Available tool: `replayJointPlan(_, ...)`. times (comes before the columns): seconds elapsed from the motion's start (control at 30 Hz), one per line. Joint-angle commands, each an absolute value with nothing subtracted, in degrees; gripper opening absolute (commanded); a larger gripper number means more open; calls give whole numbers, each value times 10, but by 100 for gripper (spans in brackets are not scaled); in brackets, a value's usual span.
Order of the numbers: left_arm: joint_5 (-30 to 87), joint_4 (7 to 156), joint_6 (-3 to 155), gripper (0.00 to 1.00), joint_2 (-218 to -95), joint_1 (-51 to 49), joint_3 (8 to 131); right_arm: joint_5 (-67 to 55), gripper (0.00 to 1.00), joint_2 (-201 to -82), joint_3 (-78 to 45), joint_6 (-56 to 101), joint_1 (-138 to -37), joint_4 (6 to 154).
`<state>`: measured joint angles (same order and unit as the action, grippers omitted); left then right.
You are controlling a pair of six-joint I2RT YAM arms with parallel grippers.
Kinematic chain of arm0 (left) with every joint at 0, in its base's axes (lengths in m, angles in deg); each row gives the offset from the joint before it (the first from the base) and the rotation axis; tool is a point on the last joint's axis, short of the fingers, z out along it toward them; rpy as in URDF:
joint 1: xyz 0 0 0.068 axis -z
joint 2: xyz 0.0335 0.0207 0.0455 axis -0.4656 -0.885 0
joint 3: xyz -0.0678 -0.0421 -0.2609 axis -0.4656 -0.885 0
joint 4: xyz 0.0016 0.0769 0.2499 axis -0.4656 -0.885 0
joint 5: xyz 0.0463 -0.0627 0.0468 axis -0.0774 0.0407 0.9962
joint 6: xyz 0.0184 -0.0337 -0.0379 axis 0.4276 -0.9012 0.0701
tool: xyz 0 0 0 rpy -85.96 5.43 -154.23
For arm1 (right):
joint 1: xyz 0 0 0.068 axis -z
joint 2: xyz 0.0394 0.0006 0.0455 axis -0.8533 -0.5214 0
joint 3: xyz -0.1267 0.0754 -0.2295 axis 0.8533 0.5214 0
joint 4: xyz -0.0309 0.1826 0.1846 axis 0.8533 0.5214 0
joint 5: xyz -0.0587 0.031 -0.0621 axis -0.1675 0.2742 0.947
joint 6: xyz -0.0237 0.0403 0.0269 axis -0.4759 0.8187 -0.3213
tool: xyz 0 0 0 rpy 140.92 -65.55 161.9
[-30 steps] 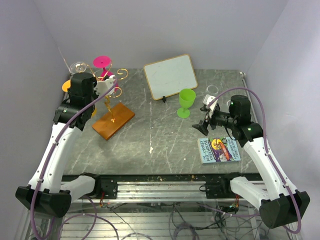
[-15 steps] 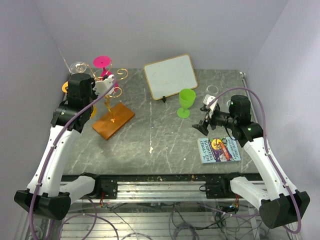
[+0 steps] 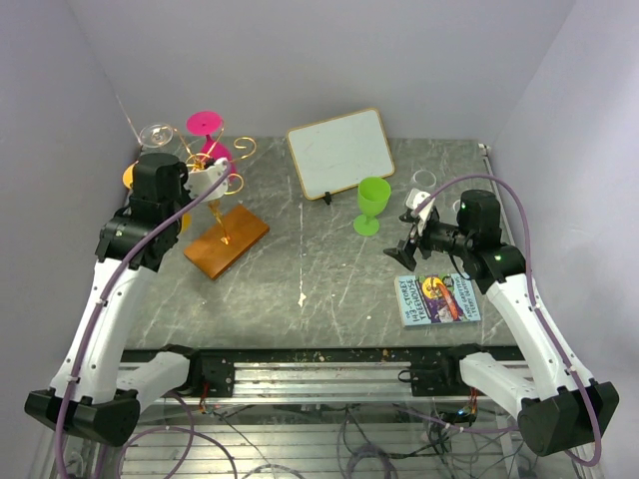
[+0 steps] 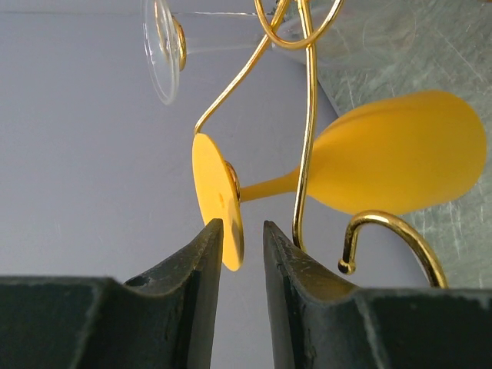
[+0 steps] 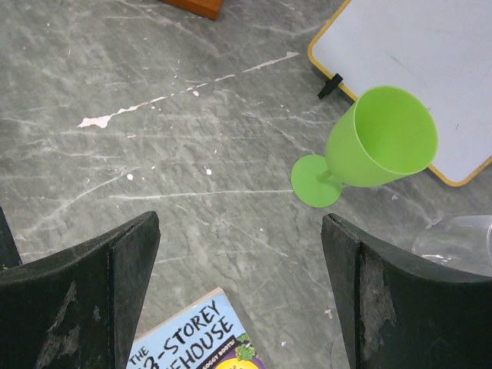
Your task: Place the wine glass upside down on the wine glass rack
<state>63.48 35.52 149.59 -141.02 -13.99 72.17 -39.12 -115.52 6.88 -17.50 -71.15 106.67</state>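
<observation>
- Top view: the left gripper [image 3: 215, 170] is raised among the curled gold arms of the wine glass rack [image 3: 230, 238], which stands on its wooden base at the back left of the table [image 3: 319, 269]
- From here I cannot tell how its jaws stand
- A pink glass [image 3: 205, 123] and a clear glass [image 3: 155, 133] hang from the rack foot-up
- The right gripper [image 3: 404, 249] hovers above the table, just beyond a book [image 3: 439, 297] and near a green wine glass [image 3: 372, 205]
- The green wine glass stands upright in front of a propped whiteboard [image 3: 340, 152]
- Left wrist view: the yellow wine glass [image 4: 400, 161] hangs upside down on the rack, its stem caught in a gold wire loop and its foot disc towards the camera
- The two dark fingers [image 4: 192, 261] stand slightly apart, with the lower edge of the foot disc in the gap between them
- Bare wall shows between the disc and one finger, so the jaws are not clamped on it
- Right wrist view: the fingers [image 5: 115, 261] are spread wide over bare table with nothing between them
- The green wine glass lies ahead of them, apart from both, with the book's corner at the bottom edge
</observation>
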Motion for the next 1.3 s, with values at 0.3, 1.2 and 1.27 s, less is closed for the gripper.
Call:
replayJointPlan(0.3, 537, 328, 1394, 44, -1376, -139, 795, -337, 86, -1151, 63, -133, -707, 1035)
replayJointPlan(1.2, 286, 410, 1035, 100, -1385, -166, 841, 29, 61, -1429, -215, -52, -810, 1105)
replayJointPlan(1.27, 281, 408, 1040, 100, -1383, -166, 841, 41, 58, -1458, -235, -37, -810, 1108)
